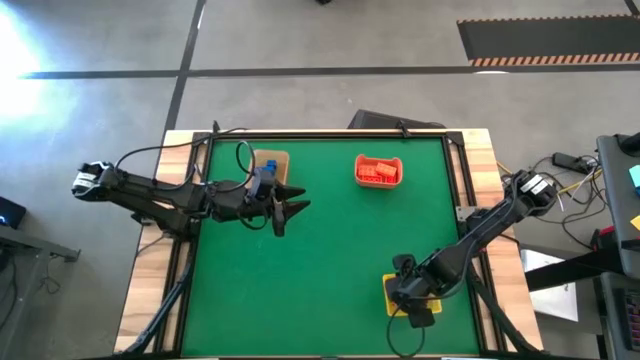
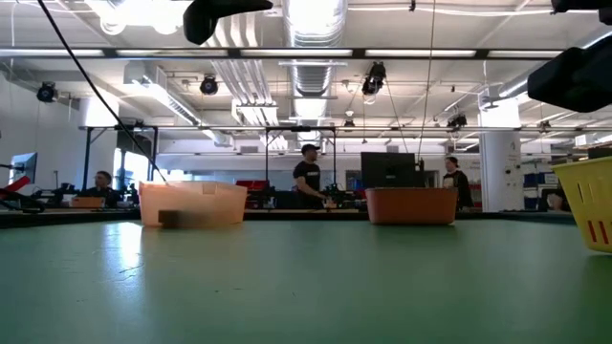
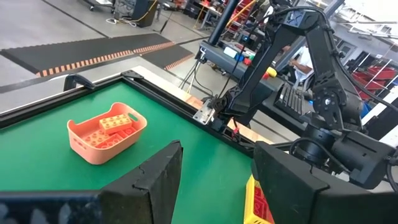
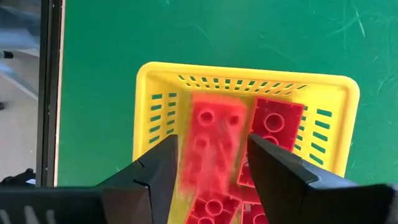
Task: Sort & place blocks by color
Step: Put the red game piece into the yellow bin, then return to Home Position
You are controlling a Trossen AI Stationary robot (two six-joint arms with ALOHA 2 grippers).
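My right gripper [image 4: 212,158] hangs open over the yellow bin [image 4: 249,73] near the table's near right corner [image 1: 396,292]. Red blocks [image 4: 277,132] lie in that bin. One more red block [image 4: 208,134] shows blurred in the gap between the fingers, over the bin; I cannot tell whether a finger touches it. My left gripper [image 3: 217,177] is open and holds nothing. It hovers just right of the tan bin [image 1: 272,160] at the far left [image 1: 293,208]. Orange blocks [image 3: 115,124] lie in the orange bin [image 3: 93,149].
The orange bin [image 1: 378,171] stands at the far middle of the green mat. The low view shows the tan bin [image 2: 191,204], orange bin [image 2: 411,204] and yellow bin [image 2: 588,215] standing on the mat. Something blue [image 1: 264,182] shows at the tan bin's near edge. People stand in the room beyond.
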